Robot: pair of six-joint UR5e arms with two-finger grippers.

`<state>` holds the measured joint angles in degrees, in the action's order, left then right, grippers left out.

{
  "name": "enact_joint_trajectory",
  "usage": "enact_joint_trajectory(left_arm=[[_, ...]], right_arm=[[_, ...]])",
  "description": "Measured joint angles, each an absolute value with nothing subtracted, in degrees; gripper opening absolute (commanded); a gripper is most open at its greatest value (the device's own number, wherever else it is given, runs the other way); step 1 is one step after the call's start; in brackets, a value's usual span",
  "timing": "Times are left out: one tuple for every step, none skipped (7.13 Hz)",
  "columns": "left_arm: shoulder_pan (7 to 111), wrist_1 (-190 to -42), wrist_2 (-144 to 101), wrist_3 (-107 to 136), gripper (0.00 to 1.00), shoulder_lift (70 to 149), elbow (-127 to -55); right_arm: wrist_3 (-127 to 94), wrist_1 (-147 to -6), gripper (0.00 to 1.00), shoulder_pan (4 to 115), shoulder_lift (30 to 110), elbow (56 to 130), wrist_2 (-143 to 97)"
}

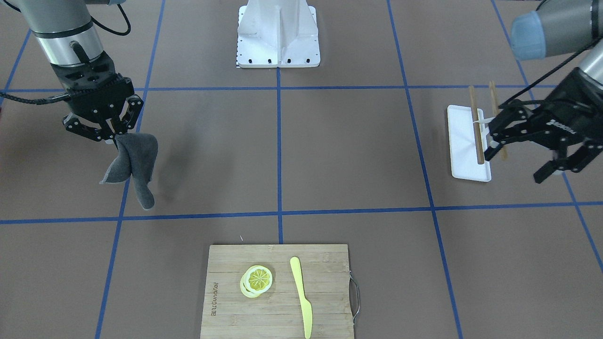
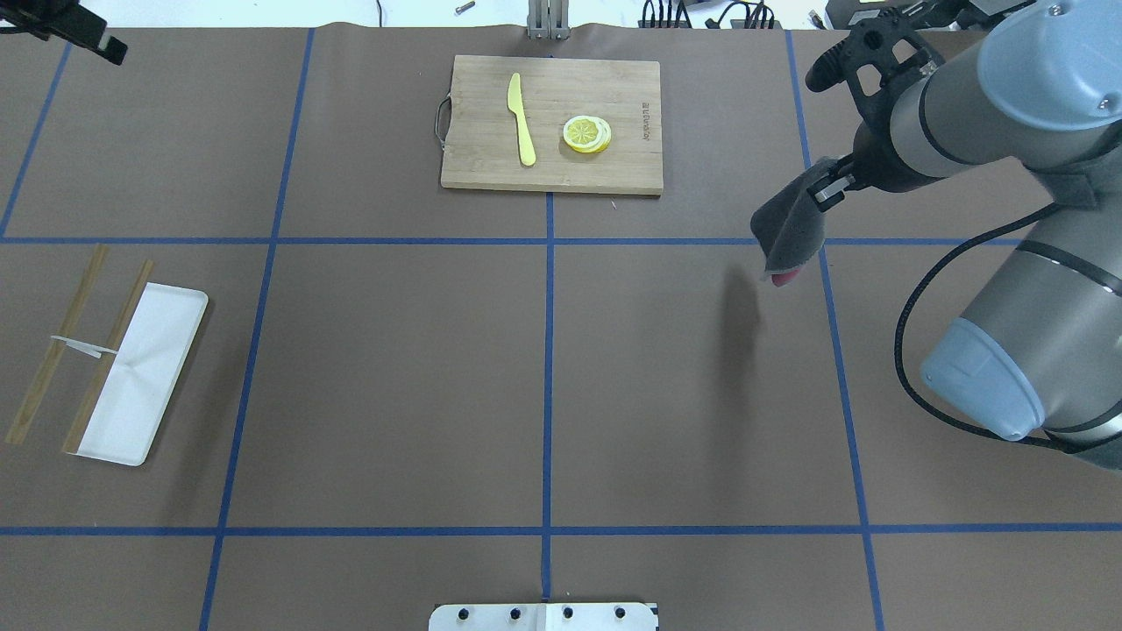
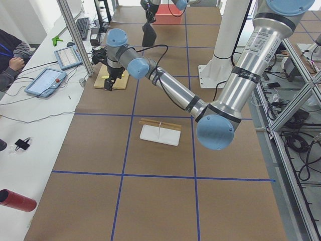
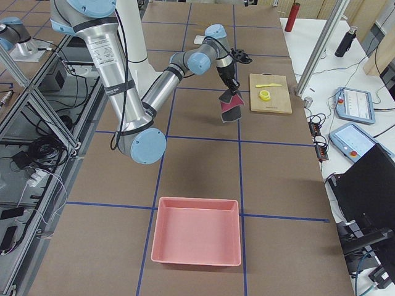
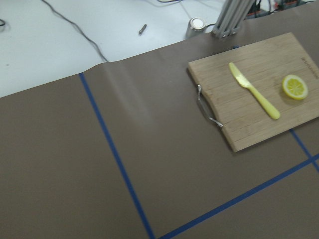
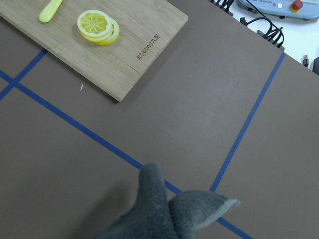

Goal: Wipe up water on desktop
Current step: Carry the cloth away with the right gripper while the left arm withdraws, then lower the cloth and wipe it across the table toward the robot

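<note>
The brown desktop [image 2: 394, 350] is crossed by blue tape lines; I see no water on it. A grey cloth [image 1: 134, 165] hangs crumpled in the air above the desktop, with my right gripper [image 1: 115, 136] shut on its top. The cloth [image 2: 793, 232] casts a shadow on the desktop beside a blue line, and its lower folds [image 6: 164, 214] fill the bottom of the right wrist view. My left gripper [image 1: 513, 168] is open and holds nothing. It is raised high at the desktop's other end, and from the front it shows over a white tray.
A bamboo cutting board [image 2: 631, 171] at the far middle carries a yellow knife [image 2: 521, 118] and lemon slices [image 2: 587, 133]. A white tray [image 2: 162, 350] with chopsticks [image 2: 54, 355] lies at the left. A pink bin [image 4: 196, 231] stands at the right end. The robot base [image 1: 278, 35] stands at the near edge.
</note>
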<state>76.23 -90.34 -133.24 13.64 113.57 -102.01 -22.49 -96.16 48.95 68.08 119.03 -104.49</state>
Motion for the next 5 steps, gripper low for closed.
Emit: enact_joint_trajectory(left_arm=[[79.73, -84.49, -133.23, 6.5, 0.98, 112.3, -101.33], [83.23, -81.01, -133.22, -0.21, 0.98, 109.45, -100.02], [85.28, -79.15, -133.31, -3.41, 0.98, 106.0, -98.14], [86.64, -78.17, -133.37, -4.4, 0.98, 102.47, -96.4], [87.83, -78.69, -133.0, -4.41, 0.98, 99.27, -95.45]], right_arm=[[-22.72, -96.63, 0.0, 48.95, 68.05, 119.03, -104.52], [-22.75, -96.79, 0.0, 48.96, 68.05, 119.02, -104.56], [-22.76, -96.82, 0.0, 48.96, 68.08, 119.01, -104.58], [-22.76, -96.79, 0.0, 48.96, 68.1, 119.01, -104.59], [-22.77, -96.79, 0.0, 48.88, 68.11, 119.0, -104.59]])
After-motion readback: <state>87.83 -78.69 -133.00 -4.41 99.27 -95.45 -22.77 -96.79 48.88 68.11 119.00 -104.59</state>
